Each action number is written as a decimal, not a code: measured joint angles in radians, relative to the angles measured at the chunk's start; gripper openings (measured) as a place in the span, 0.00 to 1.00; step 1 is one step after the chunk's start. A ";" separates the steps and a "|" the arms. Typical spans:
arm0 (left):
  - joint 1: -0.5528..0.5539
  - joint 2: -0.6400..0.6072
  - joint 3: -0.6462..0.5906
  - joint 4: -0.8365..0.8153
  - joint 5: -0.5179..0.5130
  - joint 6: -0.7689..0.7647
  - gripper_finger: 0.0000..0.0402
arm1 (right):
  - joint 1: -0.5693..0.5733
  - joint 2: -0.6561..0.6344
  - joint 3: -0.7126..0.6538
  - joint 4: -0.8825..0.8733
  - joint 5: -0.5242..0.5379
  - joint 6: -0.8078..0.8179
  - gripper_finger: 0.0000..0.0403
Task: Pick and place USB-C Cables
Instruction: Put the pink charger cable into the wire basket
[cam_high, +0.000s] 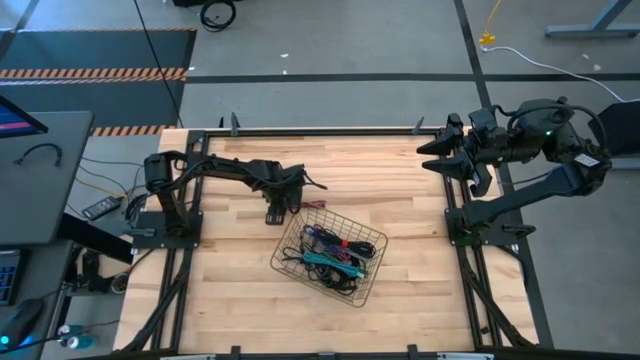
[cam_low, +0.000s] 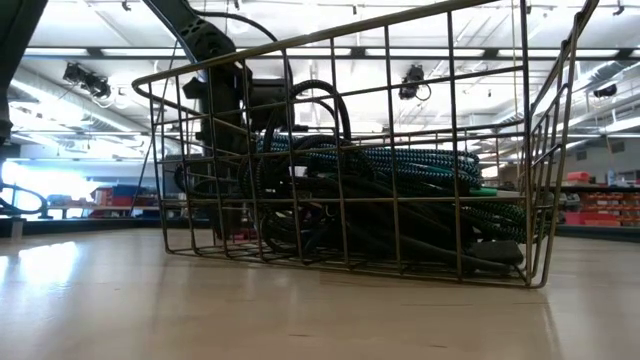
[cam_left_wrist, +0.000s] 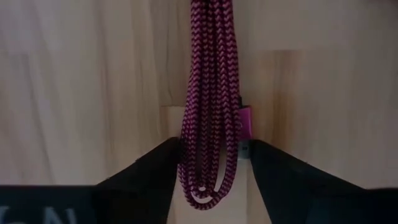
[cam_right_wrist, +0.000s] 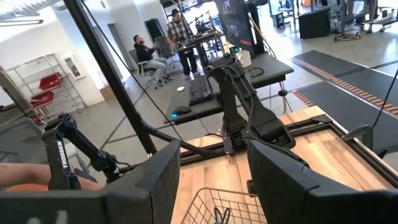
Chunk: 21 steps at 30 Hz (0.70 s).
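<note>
DONE: most USB-C cables (cam_high: 335, 256) lie in wire mesh basket (cam_high: 290, 272) | LEFT: left claw (cam_left_wrist: 208, 163) spread around braided magenta cable (cam_left_wrist: 210, 93) on wooden counter (cam_high: 240, 290) | right claw (cam_right_wrist: 214, 165) spread, parked aside.

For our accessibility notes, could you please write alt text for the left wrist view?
A bundled magenta-and-black braided USB-C cable lies on the pale wooden table, its looped end between the two dark fingers of the left end effector, which stand apart on either side of it.
</note>
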 joint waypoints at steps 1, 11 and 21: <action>0.004 -0.002 0.000 -0.002 0.001 -0.015 0.51 | 0.000 0.000 0.000 0.000 0.000 0.000 0.48; 0.037 0.000 0.001 -0.008 0.002 -0.131 0.11 | 0.000 0.000 0.000 0.000 0.021 0.000 0.48; 0.084 -0.012 -0.002 -0.013 0.003 -0.256 0.06 | 0.000 0.000 0.000 0.000 0.021 0.000 0.48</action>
